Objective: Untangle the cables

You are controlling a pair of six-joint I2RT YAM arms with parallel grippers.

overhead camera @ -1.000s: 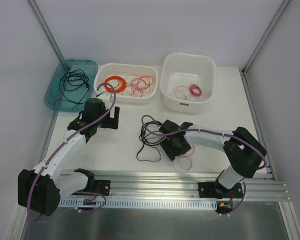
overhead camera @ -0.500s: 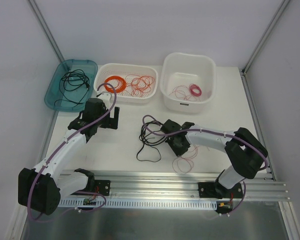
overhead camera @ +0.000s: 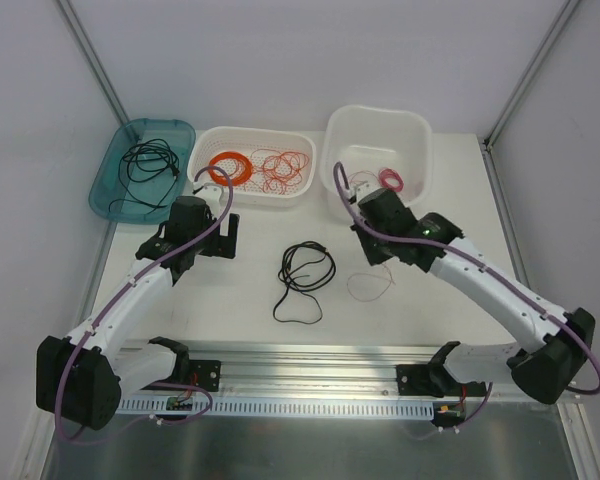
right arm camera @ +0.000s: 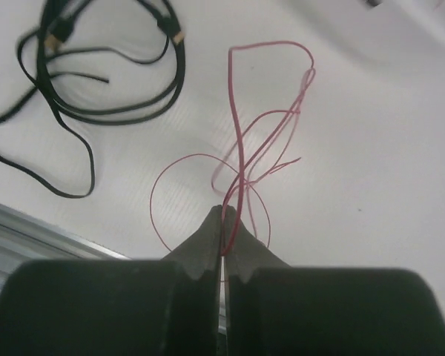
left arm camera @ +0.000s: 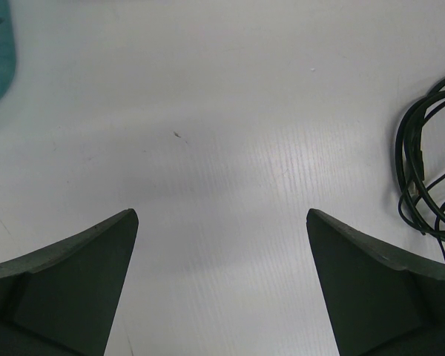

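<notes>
The cables lie apart as two pieces. A black cable point(overhead camera: 306, 272) rests in loose loops on the white table, mid-front. My right gripper point(overhead camera: 374, 256) is raised above the table to its right, shut on a thin pinkish-red wire point(overhead camera: 371, 284) that dangles in loops below it. In the right wrist view the wire point(right arm camera: 235, 126) runs out from between the closed fingertips of the gripper point(right arm camera: 224, 211), with the black cable point(right arm camera: 181, 67) at upper left. My left gripper point(left arm camera: 222, 222) hovers open over bare table, left of the black cable point(left arm camera: 409, 170).
Along the back stand a teal tray point(overhead camera: 108, 188) holding a black cable, a white basket point(overhead camera: 204, 150) with an orange coil and red wires, and a white tub point(overhead camera: 420, 140) with a pink coil. An aluminium rail point(overhead camera: 310, 360) runs along the front edge.
My right gripper shut on the pinkish-red wire, then rose and swung back and right, lifting it off the table. The left arm has stayed still.
</notes>
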